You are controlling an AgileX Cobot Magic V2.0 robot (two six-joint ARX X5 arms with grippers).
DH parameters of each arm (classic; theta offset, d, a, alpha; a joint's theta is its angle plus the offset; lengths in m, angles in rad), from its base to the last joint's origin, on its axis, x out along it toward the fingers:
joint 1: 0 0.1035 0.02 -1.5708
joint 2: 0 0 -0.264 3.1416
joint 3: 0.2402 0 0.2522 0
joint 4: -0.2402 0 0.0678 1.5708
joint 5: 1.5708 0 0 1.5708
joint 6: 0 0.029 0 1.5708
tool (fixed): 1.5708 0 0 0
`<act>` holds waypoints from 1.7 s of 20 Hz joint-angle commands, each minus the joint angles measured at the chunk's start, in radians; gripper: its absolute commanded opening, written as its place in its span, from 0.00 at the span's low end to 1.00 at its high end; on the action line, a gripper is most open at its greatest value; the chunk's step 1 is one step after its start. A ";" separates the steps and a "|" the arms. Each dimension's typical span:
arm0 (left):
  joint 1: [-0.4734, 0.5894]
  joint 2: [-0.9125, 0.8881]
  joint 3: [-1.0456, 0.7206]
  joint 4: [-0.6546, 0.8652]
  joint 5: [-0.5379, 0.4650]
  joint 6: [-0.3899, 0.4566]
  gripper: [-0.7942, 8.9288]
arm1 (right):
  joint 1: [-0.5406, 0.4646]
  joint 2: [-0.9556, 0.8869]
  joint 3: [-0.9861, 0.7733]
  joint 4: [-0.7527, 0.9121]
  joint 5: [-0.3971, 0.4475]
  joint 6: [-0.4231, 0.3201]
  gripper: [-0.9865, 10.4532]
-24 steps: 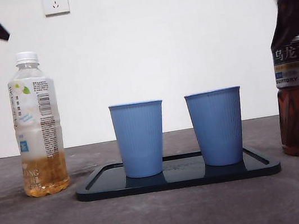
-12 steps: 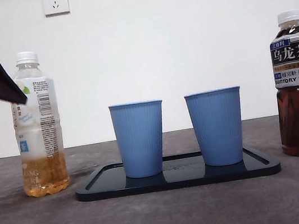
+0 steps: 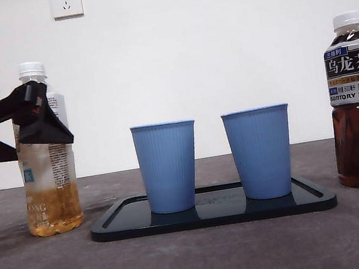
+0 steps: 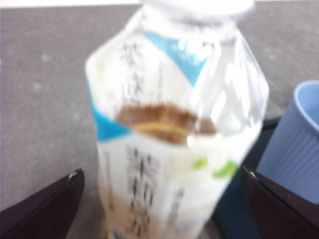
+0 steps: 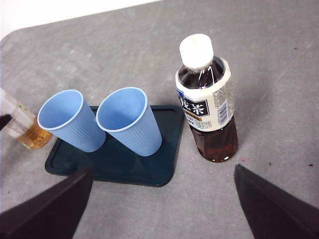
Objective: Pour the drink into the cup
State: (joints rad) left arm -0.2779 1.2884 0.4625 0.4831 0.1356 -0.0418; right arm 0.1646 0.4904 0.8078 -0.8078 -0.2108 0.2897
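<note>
Nothing was poured yet: left gripper, jaws wide apart, framed the capped pale bottle between them, ungrasped.

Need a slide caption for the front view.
Left gripper open around light tea bottle; two blue cups on tray.

Grey table; tray; two bottles

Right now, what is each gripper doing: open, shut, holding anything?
Left gripper: open, jaws either side of the pale tea bottle, not clamped.
Right gripper: open, holding nothing, above the table near the dark tea bottle.
</note>
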 commanded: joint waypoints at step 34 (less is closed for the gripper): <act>-0.190 -0.207 0.417 -0.858 -0.296 0.250 0.26 | 0.004 0.003 0.017 -0.125 0.006 -0.009 0.48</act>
State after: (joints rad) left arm -0.4595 1.0824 0.8459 -0.4057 -0.1535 0.1688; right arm 0.1646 0.4904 0.8078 -0.9451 -0.2066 0.2882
